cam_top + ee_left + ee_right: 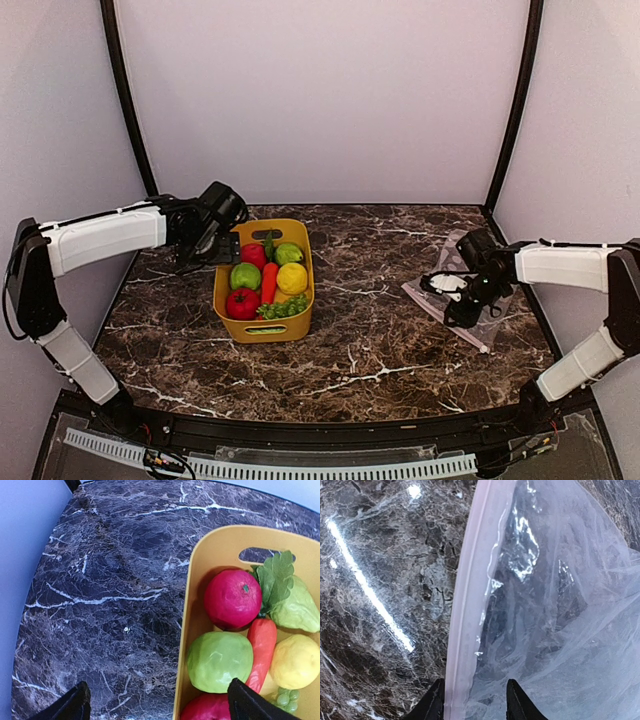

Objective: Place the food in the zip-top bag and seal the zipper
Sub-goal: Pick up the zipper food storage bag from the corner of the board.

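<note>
1. Top external view: a yellow tub [262,333] sits on the dark marble table [380,340], left of the middle. All the food is in it.
2. At the back of the tub are a red fruit [253,254] and a green pear [288,253]. In the middle are a green round fruit [245,276], an orange carrot [268,283] and a yellow lemon [292,278]. At the front are a red tomato [242,303] and some green grapes [285,308].
3. The left gripper [222,245] is at the tub's back left corner.
4. In the left wrist view its fingers [75,705] are spread wide and hold nothing. One tip is over the table and the other is over the tub, with the tub's wall between them.
5. That view also shows leafy greens [275,580] lying on the pear.
6. The zip-top bag [425,297] lies flat on the table at the right, well apart from the tub. It has no food in it.
7. The right gripper [465,310] is down on the bag.
8. In the right wrist view its two tips stand a little apart. The pale zipper [465,605] runs in between them, close to one tip. They do not squeeze it.
</note>
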Controlling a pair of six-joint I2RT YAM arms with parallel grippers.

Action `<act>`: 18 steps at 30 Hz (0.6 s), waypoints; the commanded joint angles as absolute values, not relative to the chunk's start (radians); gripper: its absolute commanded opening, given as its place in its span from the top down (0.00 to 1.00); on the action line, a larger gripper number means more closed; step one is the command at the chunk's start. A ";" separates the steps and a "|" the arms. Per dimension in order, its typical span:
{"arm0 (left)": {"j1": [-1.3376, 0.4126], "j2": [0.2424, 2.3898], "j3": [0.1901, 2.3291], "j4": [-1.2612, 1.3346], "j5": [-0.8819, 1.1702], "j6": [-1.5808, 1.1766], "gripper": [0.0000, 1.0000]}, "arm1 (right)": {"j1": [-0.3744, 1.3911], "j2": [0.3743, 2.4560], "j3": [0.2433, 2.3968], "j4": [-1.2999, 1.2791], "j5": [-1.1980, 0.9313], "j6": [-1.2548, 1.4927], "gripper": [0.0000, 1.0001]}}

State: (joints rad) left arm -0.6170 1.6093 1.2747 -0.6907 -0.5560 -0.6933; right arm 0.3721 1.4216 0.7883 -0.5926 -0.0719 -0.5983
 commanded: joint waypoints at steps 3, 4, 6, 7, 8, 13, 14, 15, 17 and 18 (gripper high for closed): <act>-0.614 1.530 1.294 -0.699 -0.605 -0.659 0.01 | 0.393 1.450 0.774 -0.537 0.039 -0.549 0.66; -0.615 1.518 1.293 -0.679 -0.600 -0.651 0.01 | 0.392 1.450 0.778 -0.535 0.052 -0.542 0.68; -0.615 1.502 1.290 -0.660 -0.589 -0.635 0.01 | 0.393 1.445 0.795 -0.533 0.081 -0.518 0.74; -0.615 1.496 1.290 -0.654 -0.585 -0.627 0.01 | 0.393 1.439 0.803 -0.532 0.097 -0.507 0.77; -0.615 1.494 1.292 -0.648 -0.578 -0.621 0.01 | 0.393 1.431 0.811 -0.531 0.115 -0.504 0.81; -0.615 1.518 1.340 -0.691 -0.584 -0.589 0.01 | 0.393 1.403 0.846 -0.509 0.226 -0.513 0.92; -0.615 1.517 1.342 -0.687 -0.585 -0.582 0.01 | 0.391 1.397 0.850 -0.500 0.247 -0.523 0.95; -0.615 1.511 1.338 -0.680 -0.585 -0.564 0.01 | 0.390 1.393 0.854 -0.489 0.271 -0.532 0.97; -0.616 1.491 1.316 -0.625 -0.552 -0.510 0.01 | 0.385 1.384 0.867 -0.465 0.304 -0.557 1.00; -0.618 1.479 1.306 -0.560 -0.532 -0.452 0.01 | 0.380 1.382 0.879 -0.460 0.311 -0.570 1.00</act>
State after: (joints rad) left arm -0.6170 1.5272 1.3182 -0.6487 -0.5793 -0.5831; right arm 0.3862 1.4117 0.8330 -0.5228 0.2138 -0.5335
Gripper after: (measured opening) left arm 0.989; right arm 0.008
